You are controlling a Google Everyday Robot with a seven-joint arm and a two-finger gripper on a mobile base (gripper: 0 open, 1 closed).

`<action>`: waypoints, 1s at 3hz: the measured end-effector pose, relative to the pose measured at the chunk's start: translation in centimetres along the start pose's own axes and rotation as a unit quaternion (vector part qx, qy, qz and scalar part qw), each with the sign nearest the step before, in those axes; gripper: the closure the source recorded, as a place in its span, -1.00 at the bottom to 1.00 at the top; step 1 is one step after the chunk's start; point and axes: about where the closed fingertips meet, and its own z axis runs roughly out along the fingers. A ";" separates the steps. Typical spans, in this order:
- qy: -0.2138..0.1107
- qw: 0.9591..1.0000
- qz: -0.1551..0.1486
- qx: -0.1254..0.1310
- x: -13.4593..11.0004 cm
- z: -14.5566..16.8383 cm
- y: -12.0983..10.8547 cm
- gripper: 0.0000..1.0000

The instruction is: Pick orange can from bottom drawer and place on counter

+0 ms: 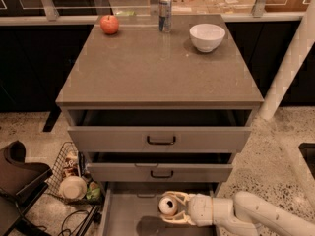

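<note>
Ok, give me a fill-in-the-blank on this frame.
The white two-finger gripper holds the small orange-brown can over the ___ grey drawer.
On the grey-brown stone counter, a slim blue-and-silver can stands between the red apple and the white ___.
The counter holds ___ objects.
Missing: bottom; bowl; three.

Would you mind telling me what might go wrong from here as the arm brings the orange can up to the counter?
1. The gripper holds the orange can low over the bottom drawer, its jaws around it. The middle drawer and top drawer stand partly open above, so a straight lift may strike their fronts.
2. The can lies tilted, top toward the camera, so it might slip, or land on its side on the counter.
</note>
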 end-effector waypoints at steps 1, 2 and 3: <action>0.035 0.999 0.019 0.027 -6.7 -0.9 -1.7 1.00; 0.035 0.999 0.020 0.027 -6.8 -0.9 -1.7 1.00; 0.029 0.998 0.042 0.034 -8.3 -1.1 -1.6 1.00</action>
